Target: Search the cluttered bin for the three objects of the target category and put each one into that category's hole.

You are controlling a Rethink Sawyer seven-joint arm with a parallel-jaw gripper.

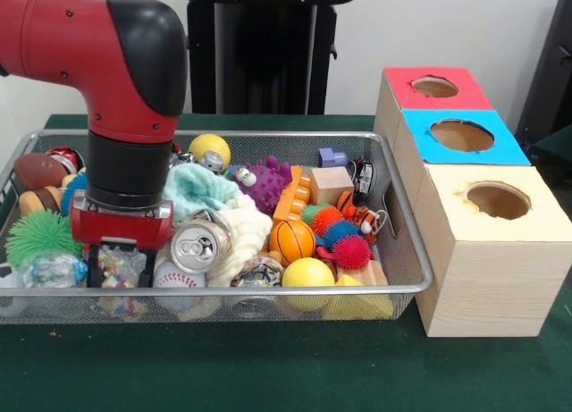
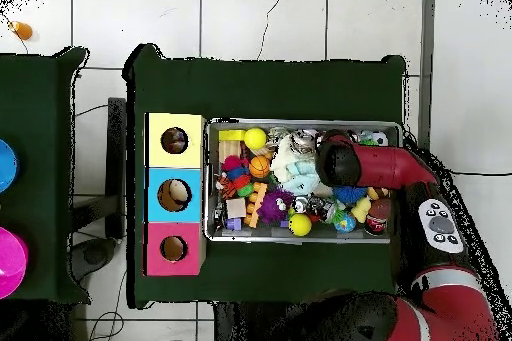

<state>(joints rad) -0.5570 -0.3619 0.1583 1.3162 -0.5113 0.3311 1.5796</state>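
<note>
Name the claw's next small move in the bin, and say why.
Probably lift straight up, slowly. The claw sits low in the bin with a spotted clear plastic bag between its fingers, beside the can. Raising it would show whether the bag is gripped before heading to the yellow-surround hole.

The wire-mesh bin (image 1: 407, 251) sat mid-table, toys heaped inside; the three-hole box (image 1: 487, 251) stood touching its end, nearer the table's edge.

Green-covered table (image 1: 268, 376), wire mesh bin (image 1: 407, 251) on it, three-hole wooden box (image 1: 500, 278) just beside
</note>
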